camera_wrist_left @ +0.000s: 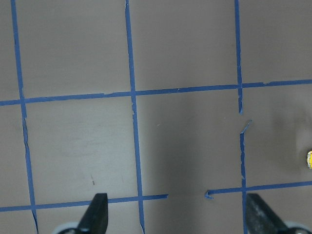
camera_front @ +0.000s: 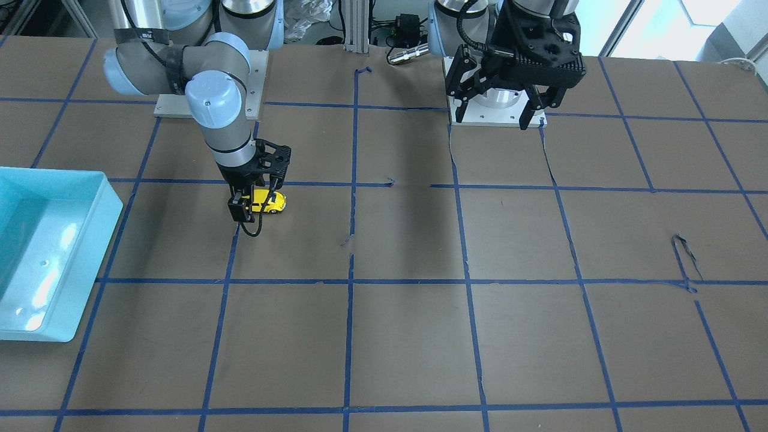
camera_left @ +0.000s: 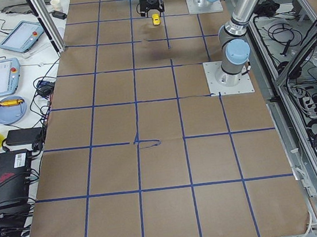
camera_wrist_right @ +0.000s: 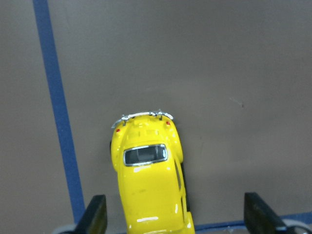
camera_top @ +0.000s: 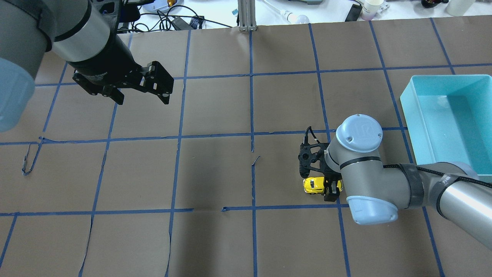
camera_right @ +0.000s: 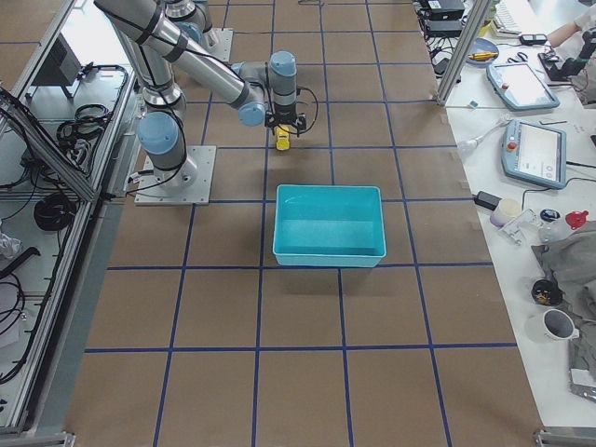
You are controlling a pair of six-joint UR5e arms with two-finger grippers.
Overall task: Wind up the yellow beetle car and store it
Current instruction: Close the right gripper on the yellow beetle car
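Status: yellow beetle car [camera_wrist_right: 148, 180] is on its wheels on the desk, right of centre in the overhead view, just beside a blue tape line [camera_wrist_right: 58, 112]. Right gripper [camera_wrist_right: 178, 217] is down over it with the jaws spread wide, one finger on each flank of the body. There's a clear gap on both sides in the wrist view, so nothing is grasped yet. The car's rear, with its tail lights and back window, points toward the wrist camera. Left gripper [camera_wrist_left: 178, 213] is also released and empty. It hovers high over bare desk on the left, well apart from the car, and looks parked. The teal bin [camera_right: 328, 257] sits further right of the car, out at the overhead view's right edge. It's apart from the car and looks empty from here. My read is that we're at the grasp step ahead of the wind-up, with neither winding nor storing done. Next move is to clench on the body sides, square and low enough to hold that glossy rounded shell. Presumably it's a pull-back motor, so keep the wheels loaded on the desk and drag it backward. Then lift, carry it right and drop it in the bin. Main risk is the shell squirting out of the jaws if the pinch lands high or off-centre.
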